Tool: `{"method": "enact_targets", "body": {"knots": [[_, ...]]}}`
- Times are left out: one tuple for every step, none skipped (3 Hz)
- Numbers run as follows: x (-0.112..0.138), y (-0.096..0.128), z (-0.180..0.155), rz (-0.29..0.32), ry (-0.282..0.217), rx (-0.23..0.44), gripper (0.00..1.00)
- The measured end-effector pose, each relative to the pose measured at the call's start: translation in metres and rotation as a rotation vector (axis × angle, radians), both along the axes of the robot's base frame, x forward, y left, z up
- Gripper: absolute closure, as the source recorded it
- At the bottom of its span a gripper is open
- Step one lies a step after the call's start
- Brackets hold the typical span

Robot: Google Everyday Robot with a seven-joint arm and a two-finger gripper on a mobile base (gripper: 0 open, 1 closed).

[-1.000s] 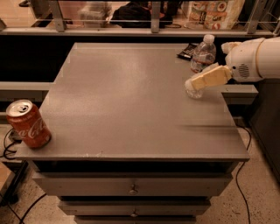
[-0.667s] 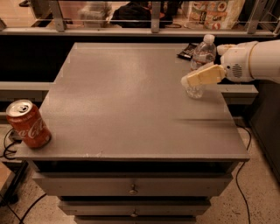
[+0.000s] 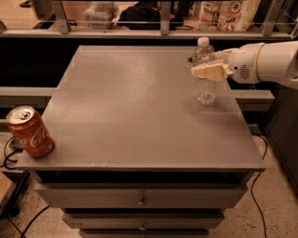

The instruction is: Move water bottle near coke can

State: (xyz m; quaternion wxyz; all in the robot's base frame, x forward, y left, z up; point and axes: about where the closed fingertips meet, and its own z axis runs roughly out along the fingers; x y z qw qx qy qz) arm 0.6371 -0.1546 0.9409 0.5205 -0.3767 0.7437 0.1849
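The camera view looks down on a grey tabletop (image 3: 139, 102) with drawers (image 3: 139, 197) beneath its front edge.

The water bottle (image 3: 206, 90) stands upright on the right side of the tabletop, towards the back and a little in from the right edge. It is clear plastic with a white cap on top.

The pincer (image 3: 204, 65) comes in from the right on a white arm (image 3: 265, 62) and sits at the upper half of the bottle. One cream-coloured finger (image 3: 209, 72) lies across the front of the bottle. The other shows behind the bottle, near its shoulder. The bottle's body is between them, and the pincer is closing around it. The bottle's base rests on the tabletop.

The coke can (image 3: 30, 131) is red with white lettering and a silver top. It stands upright at the front left corner of the tabletop, right by the left edge, well apart from the bottle and diagonally across from it.

Dark cables (image 3: 9, 153) lie on the floor below the can's corner. Behind the tabletop, a rail runs in front of some packaged goods (image 3: 228, 9).
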Motion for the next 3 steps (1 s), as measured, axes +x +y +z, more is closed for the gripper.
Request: {"method": "enact_targets", "body": {"knots": [[-0.007,0.025,0.019,0.082,-0.025,-0.010,0.70],[-0.028,0.072,0.049,0.232,-0.064,-0.019,1.00],[-0.028,0.072,0.049,0.232,-0.064,-0.019,1.00]]}}
